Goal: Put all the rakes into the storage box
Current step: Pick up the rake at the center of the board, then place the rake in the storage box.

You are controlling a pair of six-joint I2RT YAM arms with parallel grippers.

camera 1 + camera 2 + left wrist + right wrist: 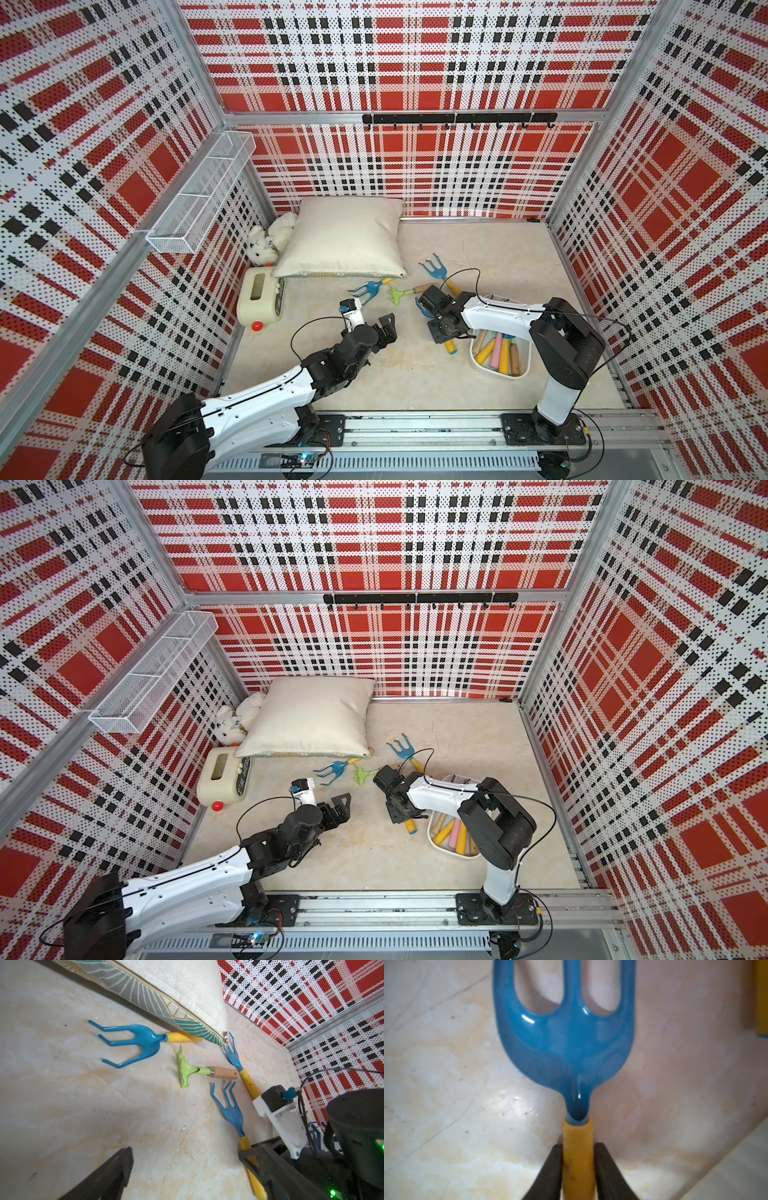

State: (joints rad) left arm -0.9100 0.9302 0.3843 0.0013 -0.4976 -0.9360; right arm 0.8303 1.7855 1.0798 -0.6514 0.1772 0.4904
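Note:
A blue three-pronged rake [564, 1043] with a yellow handle [451, 347] lies low over the floor just left of the storage box; whether it is off the floor I cannot tell. My right gripper [578, 1147] is shut on that handle close to the blue head, seen in both top views [441, 332] [401, 812]. The storage box [478, 365] [434, 841] is a shallow white tub partly under my right arm, holding several handled tools. My left gripper [187, 1159] [384, 328] hangs open and empty over bare floor, left of the held rake [234, 1113].
Two more blue rakes [368, 287] [434, 272] and a green wooden-handled rake [399, 294] lie in front of the cream pillow [345, 237]. A cream box with a red knob [259, 299] and a plush toy [270, 243] sit by the left wall under a wire basket [199, 199].

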